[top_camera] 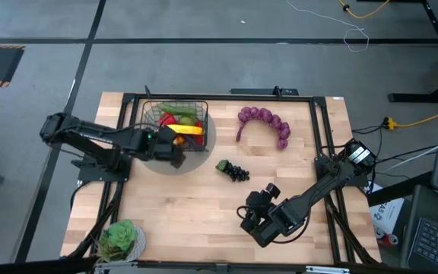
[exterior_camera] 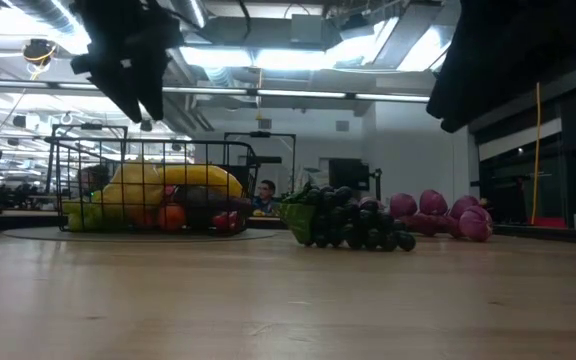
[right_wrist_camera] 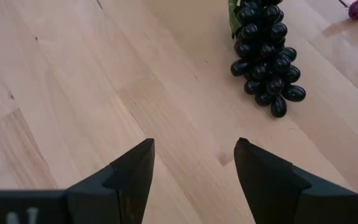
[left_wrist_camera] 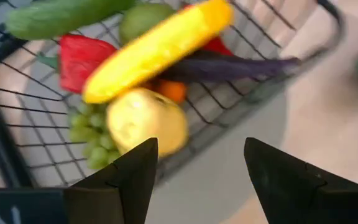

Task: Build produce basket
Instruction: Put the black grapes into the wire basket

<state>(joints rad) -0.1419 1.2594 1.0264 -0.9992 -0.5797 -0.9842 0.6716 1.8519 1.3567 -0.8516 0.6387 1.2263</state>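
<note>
The black wire basket [top_camera: 175, 123] stands on a grey round mat at the table's far left. It holds a yellow banana [left_wrist_camera: 157, 48], a lemon [left_wrist_camera: 146, 119], a red pepper [left_wrist_camera: 79, 57], a cucumber [left_wrist_camera: 61, 15], green grapes, an orange piece and a dark eggplant [left_wrist_camera: 229, 67]. My left gripper [left_wrist_camera: 201, 168] hovers open above the basket's near edge. The dark grapes [top_camera: 234, 170] and a purple bunch [top_camera: 266, 123] lie on the bare wood. My right gripper [right_wrist_camera: 194, 168] hangs open over the table, short of the dark grapes [right_wrist_camera: 265, 50].
A green leafy item [top_camera: 120, 239] on a grey mat sits at the table's near left corner. A black frame runs round the table. Bare wood lies between the basket, the grapes and the right arm.
</note>
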